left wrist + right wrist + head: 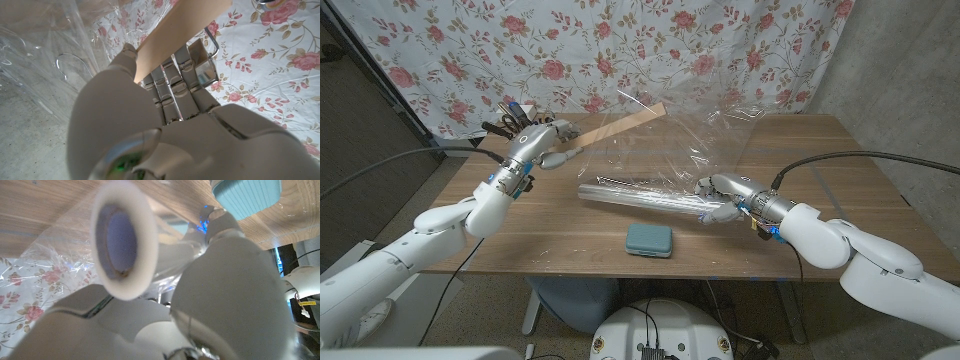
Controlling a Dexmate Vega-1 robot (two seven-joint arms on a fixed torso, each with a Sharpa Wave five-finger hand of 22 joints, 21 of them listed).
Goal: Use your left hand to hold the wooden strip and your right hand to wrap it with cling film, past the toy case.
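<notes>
My left hand (pixel 532 143) holds a long pale wooden strip (pixel 620 122) above the table's far left, the strip slanting up to the right. In the left wrist view my fingers (pixel 175 85) wrap the strip (pixel 180 25). My right hand (pixel 725 197) grips the right end of a cling film roll (pixel 640 198) held above the table's middle. A loose clear sheet of film (pixel 700 140) rises from the roll to the strip's far end. The right wrist view looks at the roll's open core end (pixel 122 242). A teal toy case (pixel 649 240) lies near the front edge, below the roll.
A floral curtain (pixel 620 50) hangs behind the wooden table (pixel 840 160). A black cable (pixel 840 160) arcs over the table's right side. The toy case (pixel 245 197) also shows in the right wrist view, close to the roll.
</notes>
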